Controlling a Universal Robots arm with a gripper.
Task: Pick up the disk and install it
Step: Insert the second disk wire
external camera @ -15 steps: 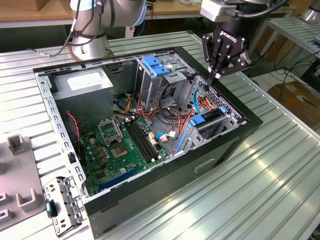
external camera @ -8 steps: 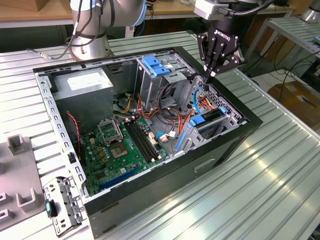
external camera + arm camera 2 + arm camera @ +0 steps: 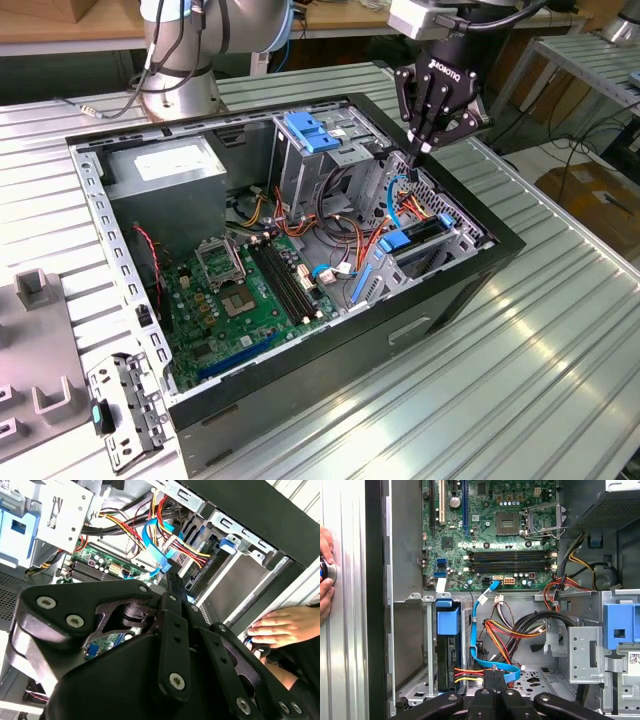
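Note:
The disk [image 3: 412, 242] sits on edge in a slot of the drive cage at the exterior view's right end of the open computer case [image 3: 330, 360]. Its blue rail [image 3: 448, 620] faces up, with the dark drive body [image 3: 446, 660] below it. My gripper [image 3: 418, 150] hangs just above the cage, beside the disk, with its fingers [image 3: 493, 677] shut together. The fingertips [image 3: 172, 580] are right at a flat blue data cable [image 3: 479, 652] and a red and yellow power lead [image 3: 467, 675]. I cannot tell whether they pinch the cable.
A person's hand [image 3: 325, 575] rests on the table outside the case wall and also appears in the second wrist view [image 3: 280, 627]. Inside are the green motherboard [image 3: 245, 290], a grey power supply [image 3: 165, 165], a blue-latched upper cage [image 3: 310, 130] and loose wire bundles [image 3: 530, 627]. Grey fixtures [image 3: 40, 395] stand at the exterior view's left.

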